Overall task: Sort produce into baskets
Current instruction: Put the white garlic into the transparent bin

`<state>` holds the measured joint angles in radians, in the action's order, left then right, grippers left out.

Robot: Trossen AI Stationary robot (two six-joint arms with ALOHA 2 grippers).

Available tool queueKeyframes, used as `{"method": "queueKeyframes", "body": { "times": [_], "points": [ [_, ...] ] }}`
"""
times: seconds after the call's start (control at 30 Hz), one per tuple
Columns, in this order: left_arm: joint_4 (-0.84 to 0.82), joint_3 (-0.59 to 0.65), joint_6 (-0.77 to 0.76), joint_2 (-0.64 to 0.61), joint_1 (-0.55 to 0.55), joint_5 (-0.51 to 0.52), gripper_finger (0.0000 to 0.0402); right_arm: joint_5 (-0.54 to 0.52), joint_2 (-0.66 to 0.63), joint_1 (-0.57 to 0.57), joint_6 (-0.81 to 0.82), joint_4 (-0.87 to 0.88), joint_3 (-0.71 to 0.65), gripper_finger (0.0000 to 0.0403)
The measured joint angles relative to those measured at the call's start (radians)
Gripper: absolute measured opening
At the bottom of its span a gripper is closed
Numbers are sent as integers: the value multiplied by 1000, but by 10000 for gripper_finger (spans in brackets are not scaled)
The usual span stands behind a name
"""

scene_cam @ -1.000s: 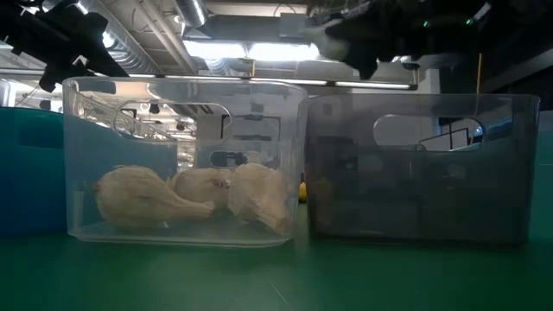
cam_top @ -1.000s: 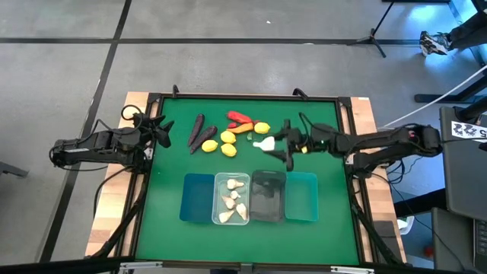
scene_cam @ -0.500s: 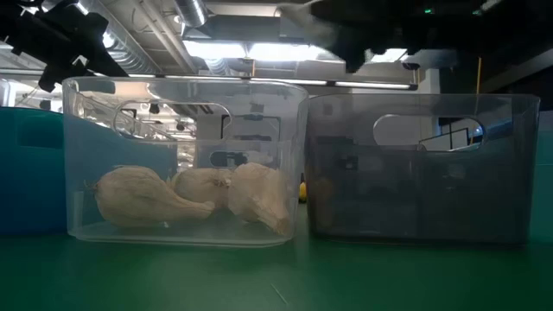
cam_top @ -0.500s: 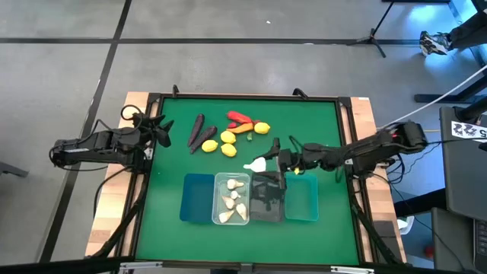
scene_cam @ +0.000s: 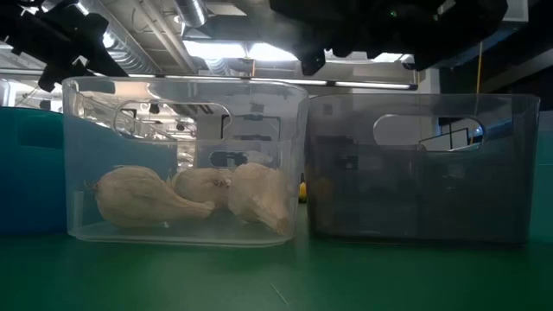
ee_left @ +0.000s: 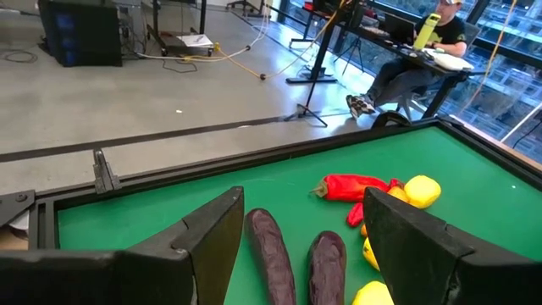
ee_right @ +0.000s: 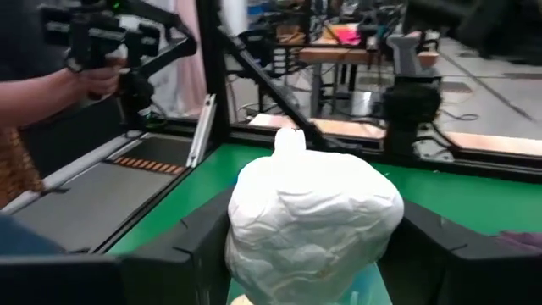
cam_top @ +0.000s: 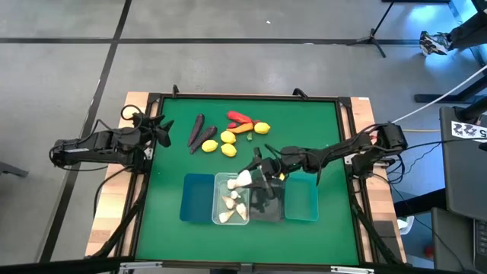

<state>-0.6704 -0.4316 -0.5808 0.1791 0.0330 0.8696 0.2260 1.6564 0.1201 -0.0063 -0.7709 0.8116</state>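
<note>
The green table carries four baskets in a row along its near edge: blue basket, clear basket with several garlic bulbs in it, dark grey basket and teal basket. The right gripper hangs over the clear basket, jaws clamped on a white garlic bulb. The left gripper waits at the table's left edge, jaws wide and empty. Loose produce lies toward the far side: two purple pieces, yellow lemons, red peppers
</note>
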Motion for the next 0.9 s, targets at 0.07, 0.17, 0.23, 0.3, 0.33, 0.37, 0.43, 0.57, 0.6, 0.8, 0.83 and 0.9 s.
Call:
{"method": "queueKeyframes", "body": {
  "times": [0.07,0.17,0.23,0.3,0.33,0.37,0.43,0.57,0.6,0.8,0.83,0.9],
  "points": [
    [0,0,0,0,0,0,237,22,0,0,-6,13,0,227],
    [0,0,0,0,0,0,237,39,-1,0,-18,38,0,227],
    [0,0,0,0,0,0,237,27,0,0,-29,86,0,227],
    [0,0,0,0,0,0,237,0,0,-1,-32,99,-2,227],
    [0,0,0,0,0,0,237,-13,0,-3,-32,93,-2,227],
    [0,0,0,0,0,0,237,-30,0,-3,-33,90,-2,227],
    [0,0,0,0,0,0,237,-74,12,-3,-53,81,-2,227],
    [0,0,0,0,0,0,237,-70,71,-3,-62,28,6,227],
    [0,0,0,0,0,-1,237,-52,90,-3,-62,14,9,227],
    [0,0,0,0,0,0,237,10,187,-3,-54,13,89,227],
    [0,0,0,0,0,0,237,16,196,-3,-54,14,100,227],
    [0,0,0,0,0,0,237,30,203,-3,-54,41,105,227]
  ]
}}
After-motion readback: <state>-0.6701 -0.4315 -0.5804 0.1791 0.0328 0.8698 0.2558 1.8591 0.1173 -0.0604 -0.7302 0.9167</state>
